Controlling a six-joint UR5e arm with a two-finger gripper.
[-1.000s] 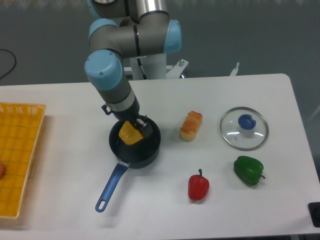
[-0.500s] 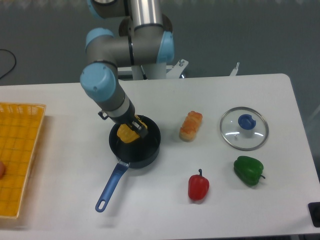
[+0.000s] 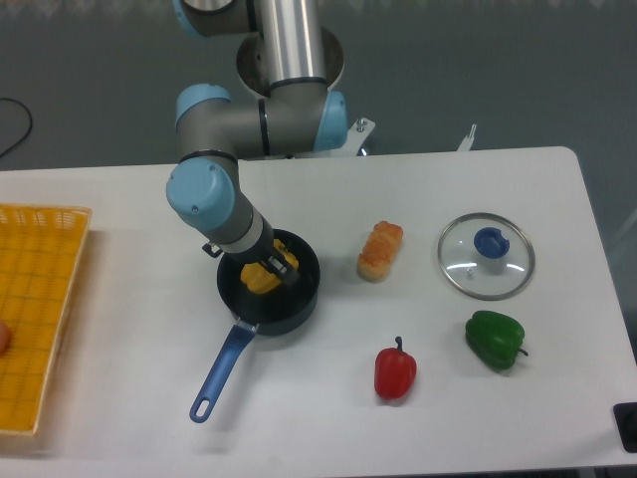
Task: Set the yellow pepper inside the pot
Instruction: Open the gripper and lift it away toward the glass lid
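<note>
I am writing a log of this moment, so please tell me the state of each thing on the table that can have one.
Glossy yellow pepper: inside the pot, gripper on it.
Dark round pot with the long blue handle: upright, uncovered.
Round glass lid with the blue knob: flat on the table, off the pot.
Two-finger gripper: lowered into the pot; open or shut is unclear.
Yellow mesh basket: upright at the left edge.

A glossy yellow-orange bell pepper (image 3: pixel 263 278) is showing inside a dark blue-black round pot (image 3: pixel 299 299) with a blue handle, near a red pepper (image 3: pixel 395 372), a green pepper (image 3: pixel 495 339) and a yellow lattice-patterned basket (image 3: pixel 38 309).
</note>
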